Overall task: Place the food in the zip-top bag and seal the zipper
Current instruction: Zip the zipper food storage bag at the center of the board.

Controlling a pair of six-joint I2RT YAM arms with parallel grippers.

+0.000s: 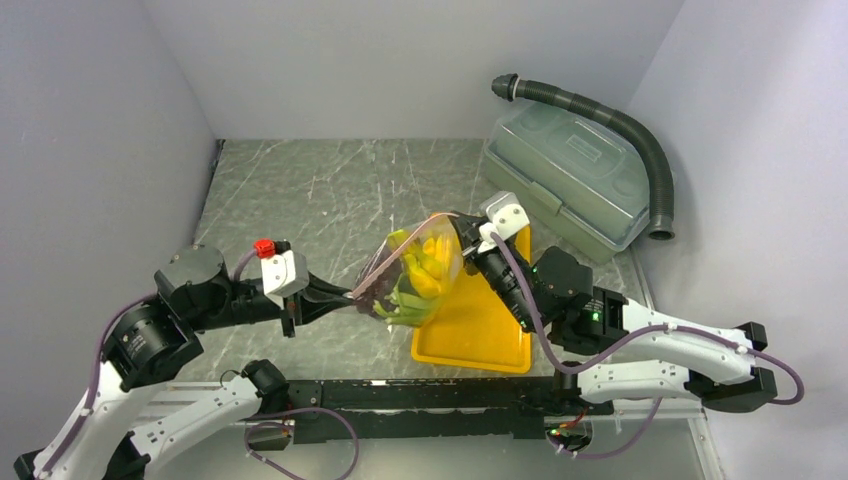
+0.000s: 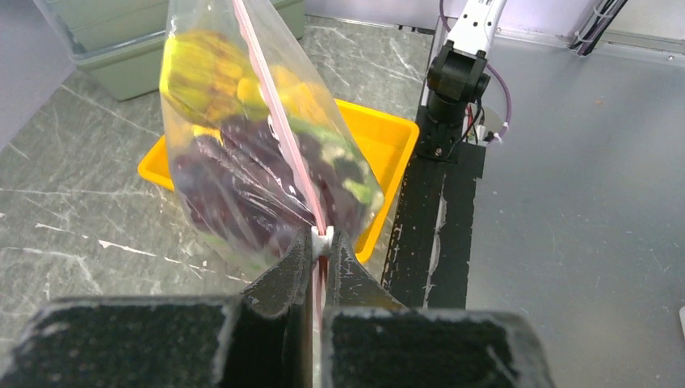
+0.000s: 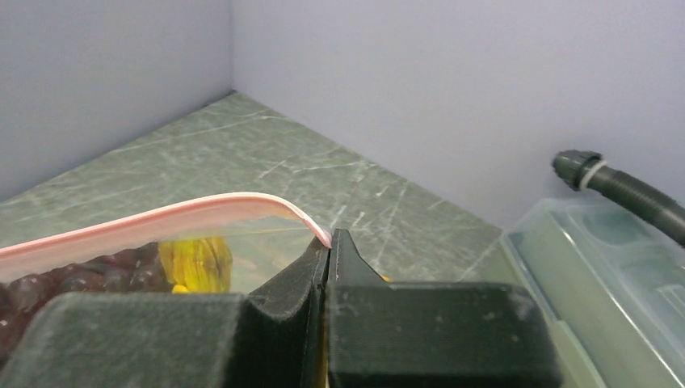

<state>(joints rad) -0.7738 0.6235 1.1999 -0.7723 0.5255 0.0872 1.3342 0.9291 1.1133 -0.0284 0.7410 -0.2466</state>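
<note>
The zip-top bag (image 1: 425,268) hangs in the air between my two grippers, over the left edge of the yellow tray. The food is inside it: yellow bananas (image 2: 202,77), dark red grapes (image 2: 234,190) and green pieces (image 1: 405,300). The pink zipper (image 2: 275,113) runs taut along the top edge. My left gripper (image 2: 323,242) is shut on the zipper at its near end, with a small white slider (image 2: 322,238) between the fingertips. My right gripper (image 3: 329,242) is shut on the other end of the zipper (image 3: 161,218); banana (image 3: 194,263) shows below through the plastic.
The yellow tray (image 1: 480,330) lies under and right of the bag. A translucent grey-green lidded box (image 1: 570,180) stands at the back right with a black ribbed hose (image 1: 645,140) curving round it. A black rail (image 1: 430,395) runs along the near edge.
</note>
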